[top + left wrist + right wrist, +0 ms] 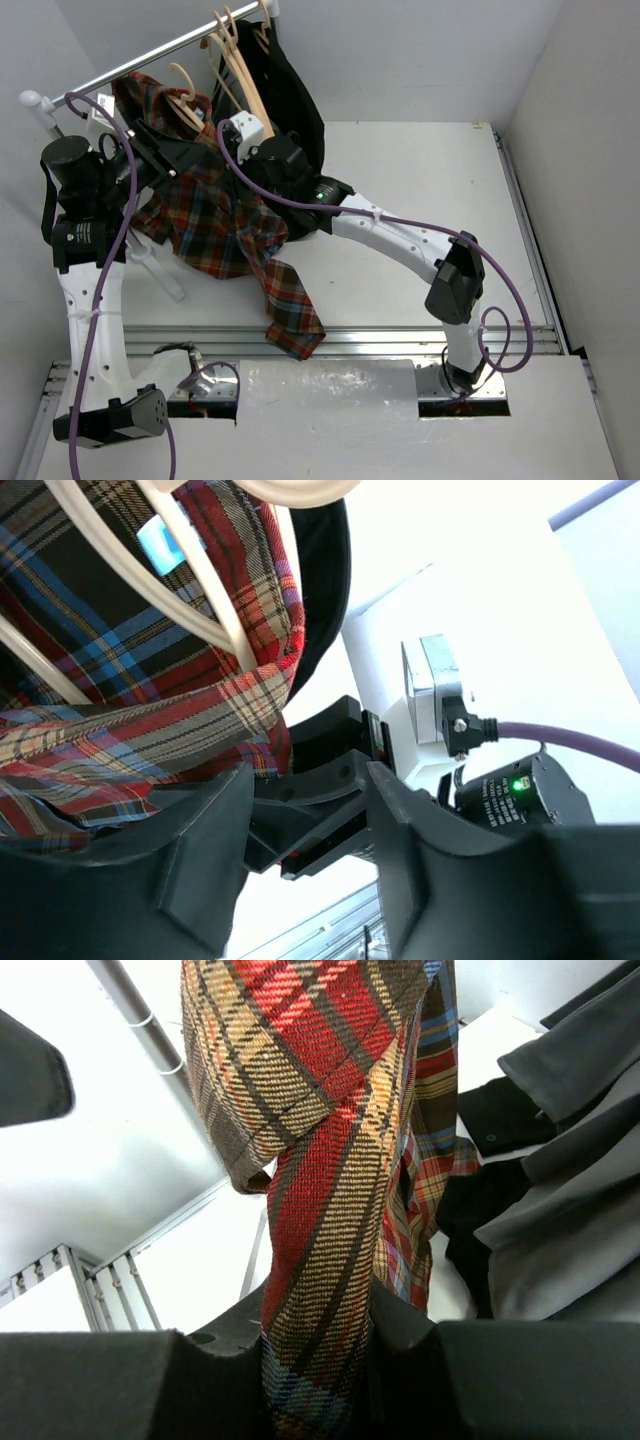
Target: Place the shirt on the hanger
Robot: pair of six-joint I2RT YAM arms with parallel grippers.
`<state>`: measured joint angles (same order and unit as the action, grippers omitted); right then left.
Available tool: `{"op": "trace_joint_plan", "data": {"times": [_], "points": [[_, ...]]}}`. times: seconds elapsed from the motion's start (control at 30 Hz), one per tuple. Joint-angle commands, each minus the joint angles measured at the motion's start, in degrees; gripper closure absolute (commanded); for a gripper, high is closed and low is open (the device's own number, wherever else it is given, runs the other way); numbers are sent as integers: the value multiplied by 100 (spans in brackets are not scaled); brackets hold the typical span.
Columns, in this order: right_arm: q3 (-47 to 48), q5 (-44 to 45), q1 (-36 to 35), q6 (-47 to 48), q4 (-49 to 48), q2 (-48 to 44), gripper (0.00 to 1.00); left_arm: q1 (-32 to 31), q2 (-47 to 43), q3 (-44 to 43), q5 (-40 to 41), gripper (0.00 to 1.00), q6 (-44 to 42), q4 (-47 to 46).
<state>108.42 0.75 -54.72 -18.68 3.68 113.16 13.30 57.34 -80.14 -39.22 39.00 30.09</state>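
Observation:
The plaid shirt hangs below the rail at the left, one sleeve dangling toward the table's front edge. A pale tan hanger sits at its collar. In the left wrist view the hanger's arms lie against the inside of the shirt. My left gripper is open beside the collar, its jaws holding nothing, with the right gripper's black body showing between them. My right gripper is shut on a twisted fold of the shirt, pinched between its fingers.
A metal rail runs along the back left with several more tan hangers and a black garment. Grey and black fabric hangs right of the right gripper. The rack's white post stands beneath the shirt.

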Motion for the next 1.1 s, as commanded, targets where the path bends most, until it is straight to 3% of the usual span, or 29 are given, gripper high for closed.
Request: {"op": "trace_joint_plan", "data": {"times": [0.0, 0.03, 0.17, 0.33, 0.47, 0.57, 0.63, 0.67, 0.83, 0.87, 0.93, 1.07], "points": [[153, -190, -30, -39, -676, -251, 100, -38, -56, 68, 46, 50, 63, -55], [179, -216, -30, -66, -685, -225, 100, -55, -65, 277, 133, 44, 377, -177], [320, -234, -91, -40, -615, -120, 100, -274, -118, 902, 107, 40, 1055, -958], [478, -216, -206, 75, -518, -5, 100, -872, -355, 1053, 958, 25, 1057, -1750], [505, -233, -294, 162, -535, 56, 100, -908, -232, 956, 1197, 26, 899, -1471], [557, -251, -373, 285, -527, 83, 100, -908, -250, 1114, 1224, 32, 916, -1505], [627, -269, -408, 338, -474, 127, 100, -908, -259, 1176, 1206, 44, 968, -1628], [628, -260, -425, 347, -456, 144, 100, -908, -259, 1185, 1180, 44, 986, -1655], [856, -260, -513, 391, -386, 320, 100, -908, -206, 1237, 1136, 76, 1048, -1585], [891, -260, -522, 400, -386, 329, 100, -908, -206, 1246, 1145, 88, 1057, -1541], [900, -269, -531, 409, -386, 338, 100, -908, -232, 1246, 1197, 98, 1022, -1427], [830, -347, -531, 417, -386, 276, 100, -899, -224, 1124, 1329, 100, 942, -1312]]}}
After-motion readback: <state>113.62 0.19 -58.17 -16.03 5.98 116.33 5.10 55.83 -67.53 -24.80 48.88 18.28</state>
